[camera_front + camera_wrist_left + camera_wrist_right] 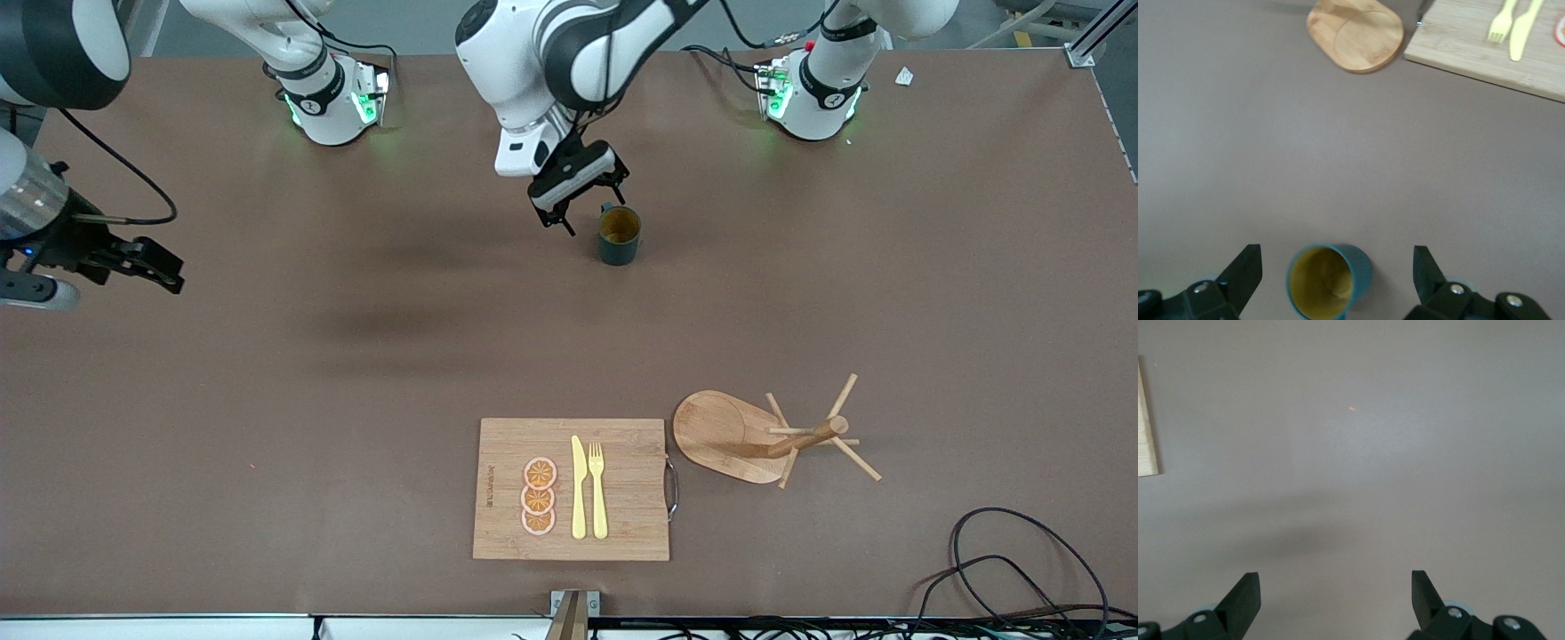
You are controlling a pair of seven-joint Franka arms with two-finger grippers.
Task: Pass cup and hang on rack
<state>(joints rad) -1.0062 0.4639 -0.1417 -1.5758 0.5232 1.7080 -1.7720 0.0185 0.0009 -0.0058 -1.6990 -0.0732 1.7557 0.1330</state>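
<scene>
The dark teal cup (pixel 619 236) with its yellow inside stands upright on the table, well toward the robots' side and about midway between the arms' ends. My left gripper (pixel 591 212) hangs open just above and beside it. In the left wrist view the cup (pixel 1328 280) lies between the spread fingers (pixel 1245 267), touching neither. The bamboo rack (pixel 725 436) stands nearer the front camera, its post and pegs (pixel 813 437) upright; its oval base (pixel 1355 37) also shows in the left wrist view. My right gripper (pixel 164 271) waits open over bare table at the right arm's end, holding nothing (pixel 1336 583).
A rectangular wooden cutting board (pixel 573 489) lies beside the rack, carrying a yellow knife, a yellow fork (pixel 597 489) and three orange slices (pixel 539 496); its corner (pixel 1491 53) shows in the left wrist view. Black cables (pixel 1013 569) lie at the table's near corner on the left arm's end.
</scene>
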